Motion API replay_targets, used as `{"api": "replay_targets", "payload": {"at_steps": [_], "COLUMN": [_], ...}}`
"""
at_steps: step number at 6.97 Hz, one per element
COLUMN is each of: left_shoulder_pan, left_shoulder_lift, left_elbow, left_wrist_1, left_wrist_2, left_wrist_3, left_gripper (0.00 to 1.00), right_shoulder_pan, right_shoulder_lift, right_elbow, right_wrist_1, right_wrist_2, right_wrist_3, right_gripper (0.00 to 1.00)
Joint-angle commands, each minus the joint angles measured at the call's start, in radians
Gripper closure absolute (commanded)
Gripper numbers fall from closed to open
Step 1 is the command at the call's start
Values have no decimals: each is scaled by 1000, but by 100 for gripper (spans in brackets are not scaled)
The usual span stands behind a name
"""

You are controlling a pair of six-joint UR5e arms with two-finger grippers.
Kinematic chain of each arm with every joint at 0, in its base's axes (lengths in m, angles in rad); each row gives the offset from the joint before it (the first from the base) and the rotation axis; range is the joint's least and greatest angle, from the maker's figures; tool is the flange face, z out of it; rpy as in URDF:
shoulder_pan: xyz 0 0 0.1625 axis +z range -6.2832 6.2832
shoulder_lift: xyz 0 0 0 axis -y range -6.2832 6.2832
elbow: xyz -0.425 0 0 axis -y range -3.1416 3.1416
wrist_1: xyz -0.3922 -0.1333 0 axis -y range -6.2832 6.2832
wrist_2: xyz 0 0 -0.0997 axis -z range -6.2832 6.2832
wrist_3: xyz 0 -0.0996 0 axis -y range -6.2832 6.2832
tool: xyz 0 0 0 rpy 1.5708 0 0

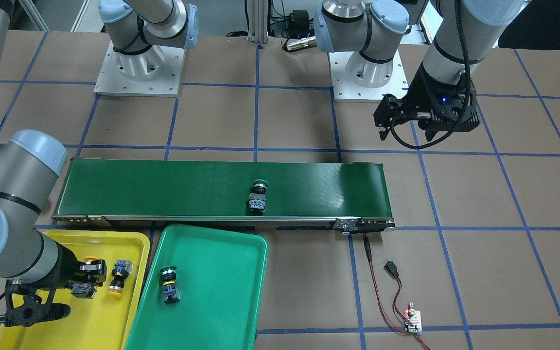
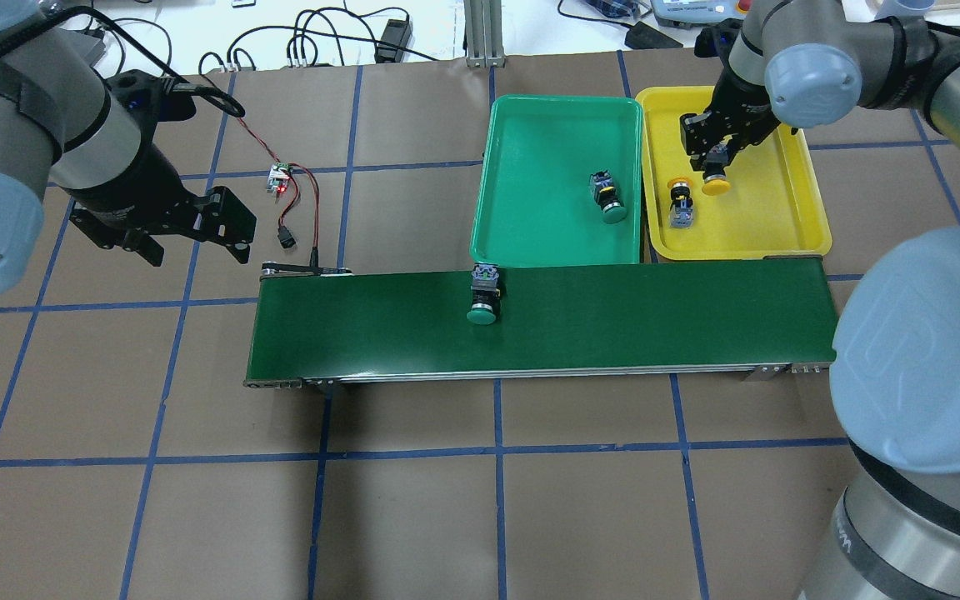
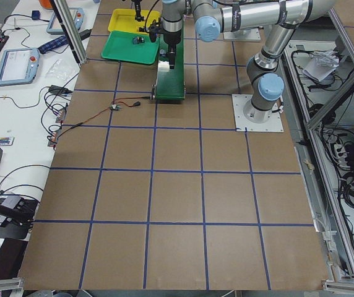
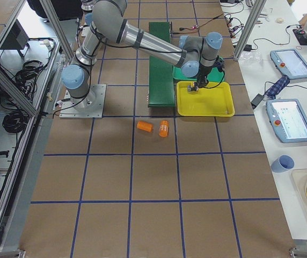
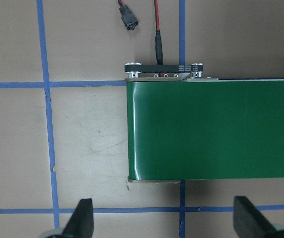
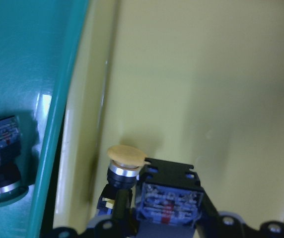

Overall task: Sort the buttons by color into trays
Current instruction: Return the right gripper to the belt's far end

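Going by the overhead view here: the right gripper (image 2: 715, 162) is down over the yellow tray (image 2: 788, 217), around the tray's 10 o'clock area. Its jaws are pinched narrow on the gripped yellow button (image 2: 715, 183), and the wrist cam shows the blue-grey contact block sitting right between them. That button is lifted off the tray floor. The loose yellow button (image 2: 680, 204) lies on its side just beside it at roughly 8 o'clock, cap pointing to 12. The green tray (image 2: 538, 183) sits right next door at the yellow one's 9 o'clock. The green button in the tray (image 2: 607, 198) is over toward the 3 o'clock wall, cap aimed about 5. The green button on the belt (image 2: 484, 298) lies on the conveyor belt (image 2: 655, 325) near its 12 o'clock edge, cap pointing to 6, right by the green tray's near corner. The left gripper (image 5: 163, 201) hangs off the belt's 9 o'clock end with its jaws spread wide and nothing in them. A little control board (image 2: 280, 175) with red and black wires sits at 12 o'clock from that end. Two orange cylinders (image 4: 163, 128) lie on the table beyond the belt's other end.
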Motion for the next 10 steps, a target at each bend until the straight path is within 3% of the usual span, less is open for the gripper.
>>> {"api": "replay_targets", "payload": {"at_steps": [1, 3, 4, 5, 6, 7, 8, 10], "left_shoulder_pan": [-56, -71, -71, -71, -71, -71, -71, -71], "left_shoulder_lift": [-28, -34, -35, -34, -35, -35, -35, -35], "left_elbow": [51, 52, 52, 48, 43, 39, 39, 37], "left_wrist_1": [-9, -8, -3, -5, -3, 0, 0, 0], "left_wrist_2": [0, 2, 0, 3, 6, 11, 11, 11], "left_wrist_3": [0, 0, 0, 0, 0, 0, 0, 0], "left_gripper": [0, 0, 0, 0, 0, 0, 0, 0], "right_shoulder_pan": [-13, -7, -2, -1, 14, 34, 36, 36], "right_shoulder_lift": [9, -61, -136, -213, -294, -345, -359, -356], "right_elbow": [-9, 5, 43, 142, 281, 429, 505, 507], "right_wrist_1": [23, 159, 251, 270, 243, 115, 9, 2], "right_wrist_2": [-1, -2, -2, 1, 1, -1, -1, 1], "right_wrist_3": [-13, -7, -6, -4, -4, -2, -1, -1], "right_gripper": [0, 0, 0, 0, 0, 0, 0, 0]}}
